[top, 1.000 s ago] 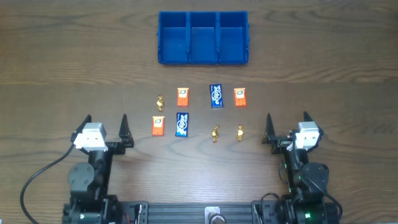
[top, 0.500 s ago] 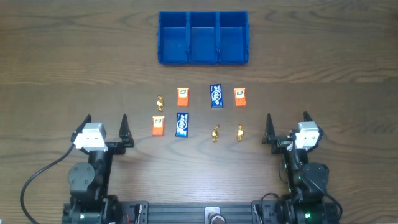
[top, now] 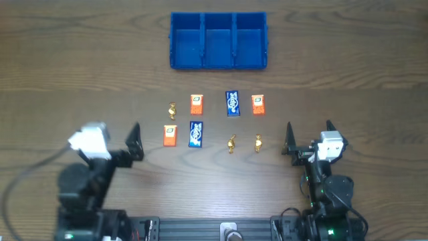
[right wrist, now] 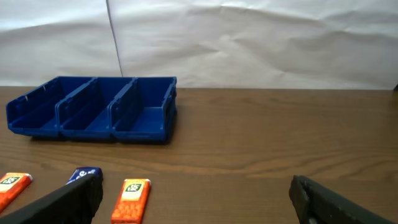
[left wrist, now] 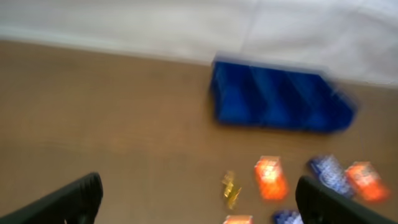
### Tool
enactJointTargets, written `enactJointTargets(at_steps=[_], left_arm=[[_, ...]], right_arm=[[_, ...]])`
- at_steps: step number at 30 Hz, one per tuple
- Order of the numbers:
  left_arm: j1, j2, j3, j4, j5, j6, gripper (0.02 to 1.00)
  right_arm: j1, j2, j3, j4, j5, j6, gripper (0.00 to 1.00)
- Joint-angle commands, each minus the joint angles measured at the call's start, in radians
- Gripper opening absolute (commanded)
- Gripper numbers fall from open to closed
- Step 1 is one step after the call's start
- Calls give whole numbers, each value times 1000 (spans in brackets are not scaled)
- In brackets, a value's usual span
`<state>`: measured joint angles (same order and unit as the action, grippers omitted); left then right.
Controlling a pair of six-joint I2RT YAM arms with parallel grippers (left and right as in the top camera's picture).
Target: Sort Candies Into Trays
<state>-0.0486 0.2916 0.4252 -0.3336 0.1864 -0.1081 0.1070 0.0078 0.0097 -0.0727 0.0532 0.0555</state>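
A blue tray (top: 219, 59) with three compartments stands at the far middle of the table, also visible in the wrist views (left wrist: 280, 99) (right wrist: 93, 109). Between it and the arms lie loose candies: three orange packs (top: 196, 104) (top: 258, 104) (top: 170, 134), two blue packs (top: 232, 103) (top: 195, 134) and three gold-wrapped sweets (top: 172, 110) (top: 231, 144) (top: 258, 142). My left gripper (top: 114, 144) (left wrist: 199, 205) is open at the near left, short of the candies. My right gripper (top: 309, 137) (right wrist: 196, 205) is open at the near right, holding nothing.
The wooden table (top: 348, 80) has bare room on both sides of the candy cluster and around the tray. A white backdrop (right wrist: 249, 37) rises behind the table's far edge. Cables run from the left arm's base (top: 20, 181).
The left arm has started moving: its wrist has swung left and tilted, and its picture is motion-blurred. The right arm and all candies have stayed put.
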Motion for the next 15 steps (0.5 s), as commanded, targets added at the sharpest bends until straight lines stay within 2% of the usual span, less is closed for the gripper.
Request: enactJointTargets(at_steps=[1,4,7,11,15], left_arm=[[-39,458,469,-294,77,-20,1000],[-166,783,601,-410,-40,-80,998],[-254,996,603,-430,-93,-166,1000],[-368,1282,603,-430,-93,-283,1000],[-379,1390,603,-423,-93,-327,1000]], right_arm=[[2,-5,-2,-3,8,-12,998],[2,-5,-2,-3,8,-12,998],[2,-5,-2,-3,8,-12,996],[2,-5,-2,-3,8,-12,998],[2,-5,-2,-3,8,-12,998]])
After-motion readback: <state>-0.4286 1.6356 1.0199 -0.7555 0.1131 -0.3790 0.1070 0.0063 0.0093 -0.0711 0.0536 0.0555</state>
